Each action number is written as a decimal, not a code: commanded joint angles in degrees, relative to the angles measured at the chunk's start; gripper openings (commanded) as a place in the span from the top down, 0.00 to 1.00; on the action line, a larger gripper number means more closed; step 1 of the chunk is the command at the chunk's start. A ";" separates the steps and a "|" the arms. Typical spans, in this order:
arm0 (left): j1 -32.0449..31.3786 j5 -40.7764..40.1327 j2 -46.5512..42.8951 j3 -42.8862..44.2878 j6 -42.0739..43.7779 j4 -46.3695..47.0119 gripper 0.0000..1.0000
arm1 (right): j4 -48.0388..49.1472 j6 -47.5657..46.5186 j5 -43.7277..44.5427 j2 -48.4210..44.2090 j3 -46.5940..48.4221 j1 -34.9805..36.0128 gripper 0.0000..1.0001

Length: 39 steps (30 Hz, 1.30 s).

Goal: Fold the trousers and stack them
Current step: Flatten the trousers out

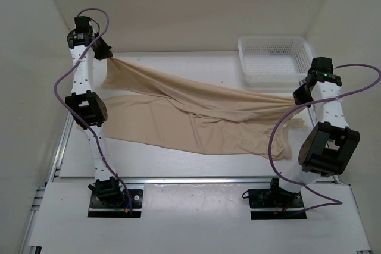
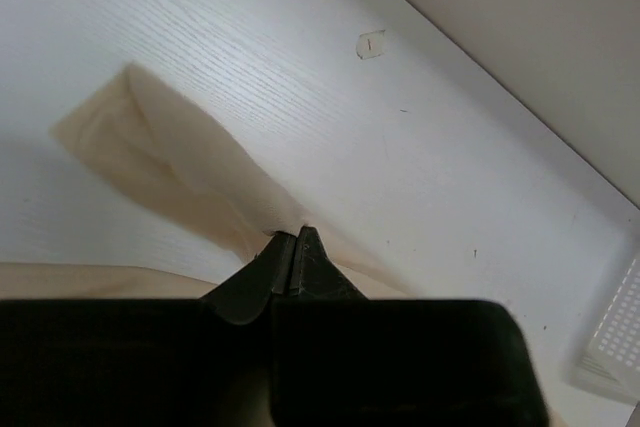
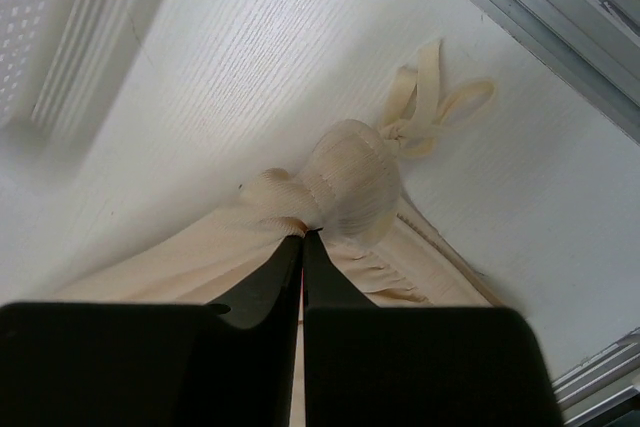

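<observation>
- Holds the trousers (image 1: 196, 117) by two ends, lifted and strung across the table (image 1: 166, 162) from far left to right.
- Lets the tan fabric sag between those ends, with the lower part lying wrinkled on the table top through the middle and toward the near side.
- Pinches the far-left end in the left gripper (image 1: 106, 52), raised above the far-left corner.
- Presses the left fingers (image 2: 255, 282) together to a narrow point, with a fold of cloth caught right at the tips and spreading out flat beyond them.
- Clamps the right end in the right gripper (image 1: 300, 96), raised at the right side of the table.
- Presses the right fingers (image 3: 265, 282) together on gathered cloth, which bulges as a rounded knob just past the tips.
- Trails a drawstring (image 3: 430, 107) in a loose bow beyond that knob, over the white surface.
- Has the white mesh basket (image 1: 245, 57) at the far right of the table, just beyond the right gripper and just beside the upper edge of the stretched fabric.
- Cannot tell whether fabric and basket touch.
</observation>
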 commanded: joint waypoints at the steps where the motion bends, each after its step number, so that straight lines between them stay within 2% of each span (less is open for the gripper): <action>1: 0.07 -0.39 -6.86 1.54 0.14 3.95 0.90 | -0.16 -0.22 2.23 0.47 2.36 -0.22 1.00; 8: 0.07 -1.45 -9.06 -4.09 1.73 5.00 0.90 | -0.16 -0.22 2.23 0.99 1.30 -0.22 1.00; 9: 0.07 -0.49 -9.06 -4.09 1.73 5.00 0.80 | -0.16 -0.22 2.23 0.99 1.30 -0.22 1.00; 11: 0.07 1.01 -6.25 -2.52 2.34 5.00 0.23 | 0.36 -0.22 2.23 0.99 1.30 -0.22 1.00; 12: 0.07 2.14 -5.11 -0.24 2.34 3.96 0.00 | 0.36 -0.22 1.71 0.99 0.78 -0.22 1.00; 13: 0.07 2.16 -3.97 0.56 2.34 3.17 0.00 | 0.36 -0.22 1.71 0.99 0.78 -0.22 1.00; 15: 0.07 2.95 -3.26 0.57 2.34 2.54 0.00 | 0.36 -0.22 1.71 0.99 0.78 -0.22 1.00; 20: 0.07 -0.83 -7.81 -8.82 2.96 2.54 0.00 | 0.36 -0.75 1.71 0.99 0.78 -0.22 1.00; 22: 0.07 -2.58 -9.05 -12.68 4.36 2.54 0.65 | 0.36 -0.75 1.18 0.99 0.78 -0.22 1.00; 23: 0.07 -3.37 -9.58 -14.09 4.36 2.02 0.89 | 0.36 -0.75 1.18 1.52 0.78 -0.22 1.00; 26: 0.07 -3.38 -10.73 -20.23 4.36 2.02 0.90 | 0.36 -0.75 0.57 1.52 0.78 -0.22 1.00; 29: 0.07 -1.46 -8.01 -21.75 4.97 2.02 0.90 | 0.89 -1.27 0.56 2.05 0.25 -0.22 1.00; 32: 0.07 1.97 -3.18 -21.75 4.98 0.78 0.53 | 0.89 -1.27 -0.05 2.05 -0.28 -0.22 1.00; 33: -0.63 2.50 -2.47 -21.75 4.98 0.09 0.36 | 1.41 -1.80 -0.83 2.05 -0.28 -0.22 1.00; 34: -0.64 2.51 -1.42 -21.75 4.98 0.08 0.09 | 1.42 -1.80 -0.84 2.57 -0.28 -0.22 1.00; 35: -1.16 2.51 -1.41 -21.75 4.28 0.08 0.01 | 1.42 -1.80 -0.84 2.58 -0.28 -0.22 1.00; 39: -2.39 2.51 2.71 -19.22 3.58 1.48 0.02 | 1.42 -1.80 -0.84 3.10 -0.28 -0.22 1.00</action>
